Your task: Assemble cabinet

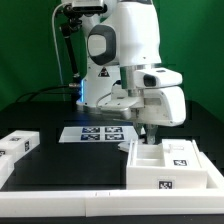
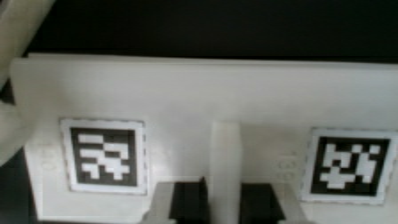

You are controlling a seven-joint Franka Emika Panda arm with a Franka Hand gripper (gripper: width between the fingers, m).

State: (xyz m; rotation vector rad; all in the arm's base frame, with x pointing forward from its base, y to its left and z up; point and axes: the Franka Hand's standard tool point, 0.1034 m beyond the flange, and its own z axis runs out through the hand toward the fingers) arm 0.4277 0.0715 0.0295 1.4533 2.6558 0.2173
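The cabinet [image 1: 168,163] is a white box with black-and-white tags, lying on the black table at the exterior view's right. My gripper [image 1: 147,137] reaches down behind it, onto a separate white part. In the wrist view the gripper [image 2: 224,192] straddles a thin upright white wall [image 2: 226,150]. One black finger [image 2: 185,205] sits on each side and presses against it. Behind the wall lies a flat white panel [image 2: 196,90] with two tags [image 2: 102,152]. The gripper is shut on this wall.
The marker board [image 1: 100,133] lies flat just beside the cabinet, toward the exterior view's left. Loose white tagged parts [image 1: 15,148] sit at the far left. A long white border [image 1: 70,205] runs along the table's front edge. The arm's base stands behind.
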